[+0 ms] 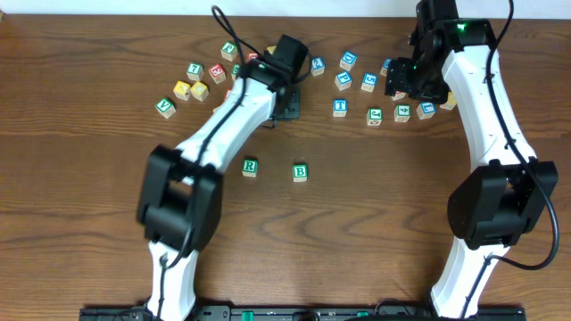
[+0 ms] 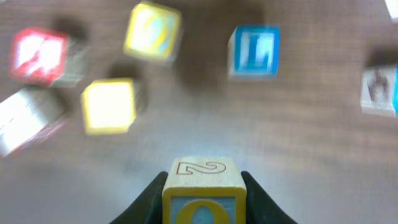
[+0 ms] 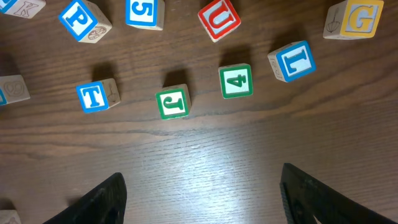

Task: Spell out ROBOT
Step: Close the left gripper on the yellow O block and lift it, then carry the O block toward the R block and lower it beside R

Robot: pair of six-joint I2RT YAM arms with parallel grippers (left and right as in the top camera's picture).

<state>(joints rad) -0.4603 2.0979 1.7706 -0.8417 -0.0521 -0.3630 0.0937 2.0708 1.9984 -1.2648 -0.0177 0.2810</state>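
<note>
The left gripper (image 2: 204, 198) is clamped on the O block (image 2: 204, 180), one finger against each side, at the bottom centre of the left wrist view. The block's front face shows a yellow O and its top face a red 2; it is clear of the table (image 2: 205, 118). The right gripper (image 3: 202, 193) stands wide apart with nothing between its fingers, hanging over loose blocks (image 1: 403, 111) at the upper right of the overhead frame. At the centre of that frame lie the R block (image 1: 250, 166) and the B block (image 1: 300, 172), apart, with a gap that looks meant for one letter. The step in hand is, I judge, bringing the first O to that gap. The move calls for setting it down in line without nudging either neighbour, turned so the O, not the 2, faces up. Count: two arms, one block held, two laid out, so a second O and a T remain. The right wrist view shows one T block (image 3: 93, 96) among eight readable blocks: P, 5, U, G, L, 4, J, T. Others are cut by the frame's edges.
</note>
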